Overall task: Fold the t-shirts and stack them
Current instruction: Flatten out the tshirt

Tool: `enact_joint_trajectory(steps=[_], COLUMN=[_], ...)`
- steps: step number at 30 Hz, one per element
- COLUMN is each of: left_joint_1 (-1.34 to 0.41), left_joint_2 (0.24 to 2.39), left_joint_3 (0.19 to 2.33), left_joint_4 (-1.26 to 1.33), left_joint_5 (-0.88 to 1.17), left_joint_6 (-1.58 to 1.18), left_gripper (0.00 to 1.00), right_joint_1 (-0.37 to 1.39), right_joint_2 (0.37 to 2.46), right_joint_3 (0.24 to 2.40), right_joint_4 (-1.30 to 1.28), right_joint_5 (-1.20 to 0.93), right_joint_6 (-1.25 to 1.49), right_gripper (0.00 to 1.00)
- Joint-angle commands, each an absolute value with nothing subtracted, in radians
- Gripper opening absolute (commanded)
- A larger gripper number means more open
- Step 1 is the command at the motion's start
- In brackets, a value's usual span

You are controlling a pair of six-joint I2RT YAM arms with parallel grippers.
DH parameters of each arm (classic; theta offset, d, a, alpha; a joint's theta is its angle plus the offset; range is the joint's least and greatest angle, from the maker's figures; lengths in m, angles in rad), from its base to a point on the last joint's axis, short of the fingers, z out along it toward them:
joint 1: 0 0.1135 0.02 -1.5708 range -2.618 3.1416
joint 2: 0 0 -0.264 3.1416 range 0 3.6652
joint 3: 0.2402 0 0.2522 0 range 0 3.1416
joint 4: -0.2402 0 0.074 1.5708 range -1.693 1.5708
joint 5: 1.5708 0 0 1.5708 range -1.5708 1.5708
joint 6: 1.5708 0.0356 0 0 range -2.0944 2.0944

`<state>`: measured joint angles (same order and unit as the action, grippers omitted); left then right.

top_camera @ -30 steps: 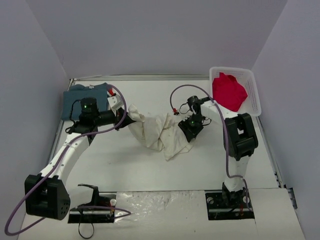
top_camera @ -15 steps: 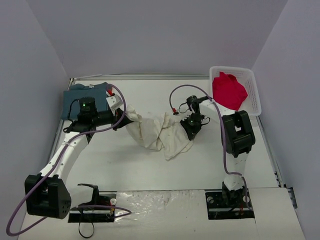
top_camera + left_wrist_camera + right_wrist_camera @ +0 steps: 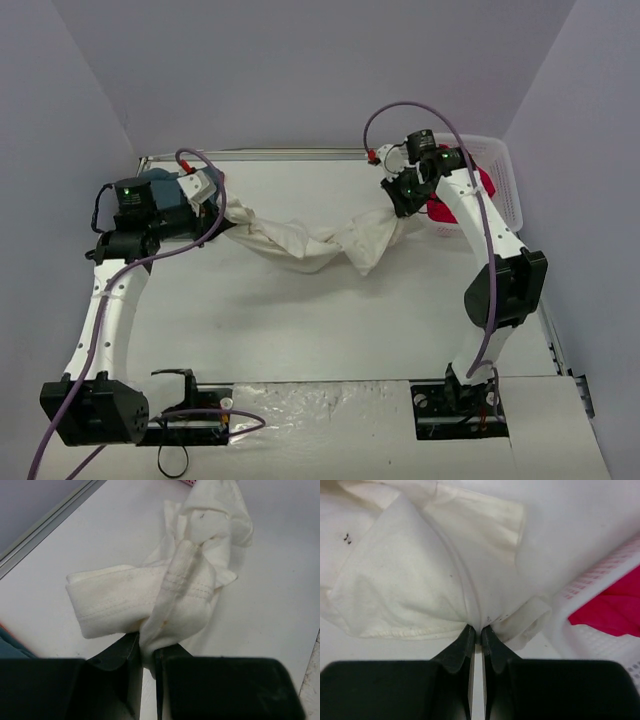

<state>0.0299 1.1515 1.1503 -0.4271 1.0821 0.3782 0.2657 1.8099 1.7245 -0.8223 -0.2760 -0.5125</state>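
Observation:
The cream-white t-shirt [image 3: 310, 245] hangs stretched in a sagging band between my two grippers, above the table. My left gripper [image 3: 222, 207] is shut on its left end; in the left wrist view a bunched hem [image 3: 150, 590] is pinched in the left gripper [image 3: 146, 647]. My right gripper [image 3: 399, 203] is shut on the right end, and in the right wrist view a fold of cloth [image 3: 410, 580] is nipped in the right gripper [image 3: 475, 632]. The teal-blue t-shirt [image 3: 163, 183] lies at the back left, mostly hidden behind the left arm. The red t-shirt [image 3: 442, 213] lies in the basket.
The white lattice basket [image 3: 505, 165] stands at the back right, close behind the right gripper; its wall [image 3: 600, 585] and the red cloth [image 3: 615, 610] show in the right wrist view. A metal rail [image 3: 280, 155] runs along the table's back edge.
The right gripper closed on the cream shirt and moved back and right towards the basket. The left arm pulled left and back. The crumpled shirt is now drawn out between them.

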Motion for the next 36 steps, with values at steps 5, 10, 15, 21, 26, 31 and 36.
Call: enact_joint_trajectory(steps=[5,10,15,21,26,31,36], left_joint_1=[0.057,0.069,0.072,0.074,0.074,0.074,0.086], left_joint_2=[1.078,1.058,1.052,1.048,1.048,1.040,0.996], left_joint_3=[1.209,1.235,1.227,1.184,1.170,1.175,1.181], left_joint_4=[-0.518,-0.593,-0.627,-0.620,-0.621,-0.624,-0.621], left_joint_5=[1.063,1.029,1.032,1.039,1.043,1.039,1.028], left_joint_6=[0.449,0.498,0.525,0.526,0.532,0.534,0.532], left_gripper=[0.03,0.02,0.02,0.02,0.02,0.02,0.02], right_joint_1=[0.196,0.155,0.137,0.129,0.120,0.118,0.114], right_joint_2=[1.831,1.894,1.922,1.936,1.922,1.916,1.954], right_joint_3=[1.923,2.006,2.003,1.956,1.941,2.009,2.164], right_joint_4=[-0.960,-0.988,-0.988,-0.976,-0.971,-0.946,-0.942], right_joint_5=[-0.218,-0.262,-0.314,-0.373,-0.410,-0.361,-0.290], right_joint_6=[-0.551,-0.545,-0.541,-0.554,-0.566,-0.529,-0.482], right_gripper=[0.00,0.00,0.10,0.00,0.00,0.00,0.00])
